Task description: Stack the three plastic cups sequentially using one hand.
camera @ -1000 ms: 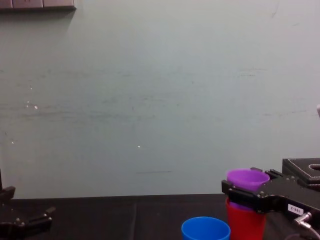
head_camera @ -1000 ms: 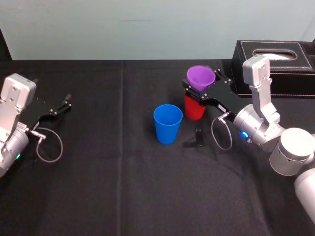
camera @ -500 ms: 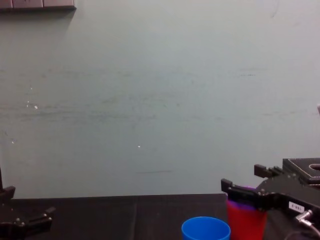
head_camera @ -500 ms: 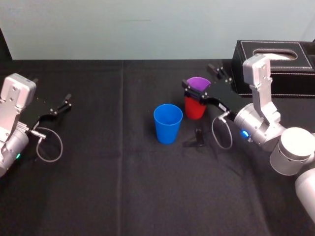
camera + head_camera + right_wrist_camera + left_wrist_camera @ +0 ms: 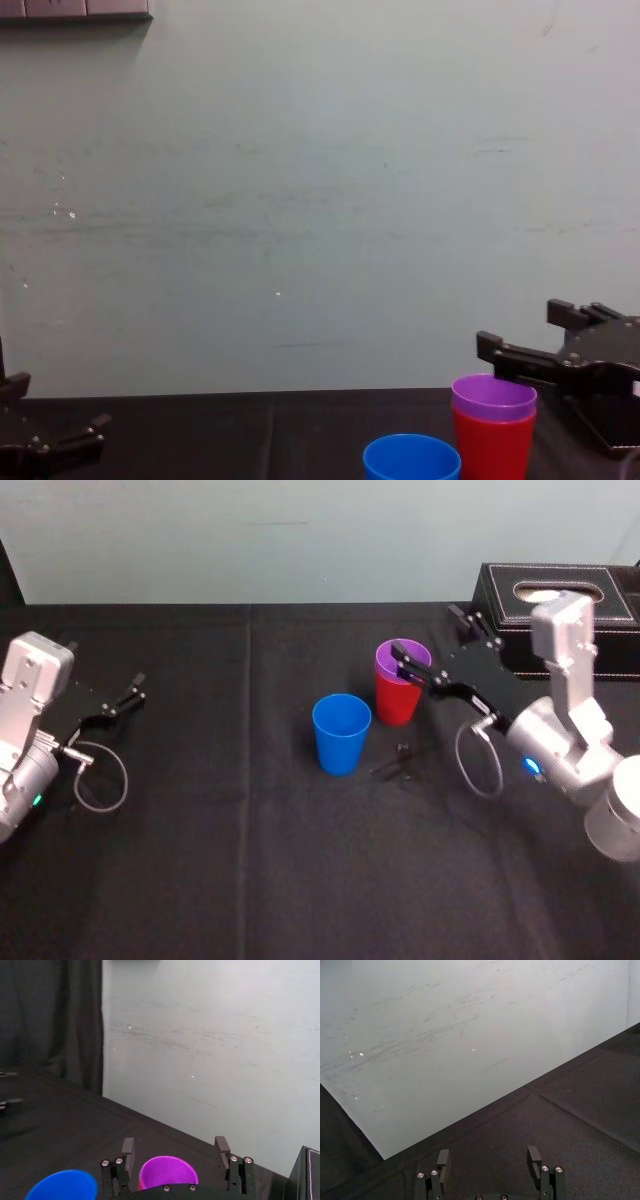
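The purple cup (image 5: 402, 658) sits nested in the red cup (image 5: 396, 703) on the black table, only its rim showing above the red one (image 5: 492, 447). The blue cup (image 5: 341, 732) stands alone just left and nearer of the pair. My right gripper (image 5: 426, 630) hovers open just right of and above the stack, touching nothing; in the right wrist view its fingers (image 5: 128, 1148) straddle empty air above the purple cup (image 5: 168, 1172). My left gripper (image 5: 130, 692) rests open at the far left.
A black stitched box (image 5: 556, 602) stands at the back right, just behind my right arm. A small black object (image 5: 401, 759) lies on the table in front of the red cup. The tabletop (image 5: 250, 860) is black cloth, with a pale wall behind.
The purple cup went from my right gripper's grasp down into the red cup. The gripper opened, then drew back to the right, away from the stack. The left arm stayed still.
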`<state>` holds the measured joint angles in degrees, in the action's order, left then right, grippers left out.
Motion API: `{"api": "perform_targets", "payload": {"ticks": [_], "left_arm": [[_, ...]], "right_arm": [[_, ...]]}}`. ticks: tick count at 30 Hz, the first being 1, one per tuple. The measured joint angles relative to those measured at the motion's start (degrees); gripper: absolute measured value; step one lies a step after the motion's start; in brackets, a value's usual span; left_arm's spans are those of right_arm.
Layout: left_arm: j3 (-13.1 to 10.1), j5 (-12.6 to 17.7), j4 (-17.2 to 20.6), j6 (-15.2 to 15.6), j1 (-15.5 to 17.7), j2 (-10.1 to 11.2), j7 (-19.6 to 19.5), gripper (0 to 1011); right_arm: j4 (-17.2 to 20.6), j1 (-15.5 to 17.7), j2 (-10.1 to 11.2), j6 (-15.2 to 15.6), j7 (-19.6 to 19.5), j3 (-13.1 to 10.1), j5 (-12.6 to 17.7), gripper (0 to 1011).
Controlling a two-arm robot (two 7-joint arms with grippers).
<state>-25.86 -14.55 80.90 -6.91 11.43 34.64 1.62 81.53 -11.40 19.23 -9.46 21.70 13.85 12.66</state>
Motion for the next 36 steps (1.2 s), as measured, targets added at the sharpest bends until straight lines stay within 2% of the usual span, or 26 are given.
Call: {"api": "perform_targets", "payload": {"ticks": [7, 10, 15, 27, 36], "left_arm": [[0.0, 0.0, 0.0, 0.0, 0.0, 0.0, 0.0, 1005], [0.0, 0.0, 0.0, 0.0, 0.0, 0.0, 0.0, 1004], [0.0, 0.0, 0.0, 0.0, 0.0, 0.0, 0.0, 1005], [0.0, 0.0, 0.0, 0.0, 0.0, 0.0, 0.0, 1005], [0.0, 0.0, 0.0, 0.0, 0.0, 0.0, 0.0, 1005]], "right_arm": [[6.6, 6.6, 3.7, 0.6, 2.2, -1.1, 2.3, 1002], [8.0, 9.4, 5.2, 0.2, 2.9, -1.3, 2.8, 1000], [8.2, 11.6, 6.5, -0.5, 3.9, -0.7, 2.8, 1002], [7.0, 12.5, 7.1, -1.9, 5.7, 2.2, 2.0, 1000], [5.4, 10.4, 5.3, -1.0, 5.2, 5.1, 0.2, 1000]]}}
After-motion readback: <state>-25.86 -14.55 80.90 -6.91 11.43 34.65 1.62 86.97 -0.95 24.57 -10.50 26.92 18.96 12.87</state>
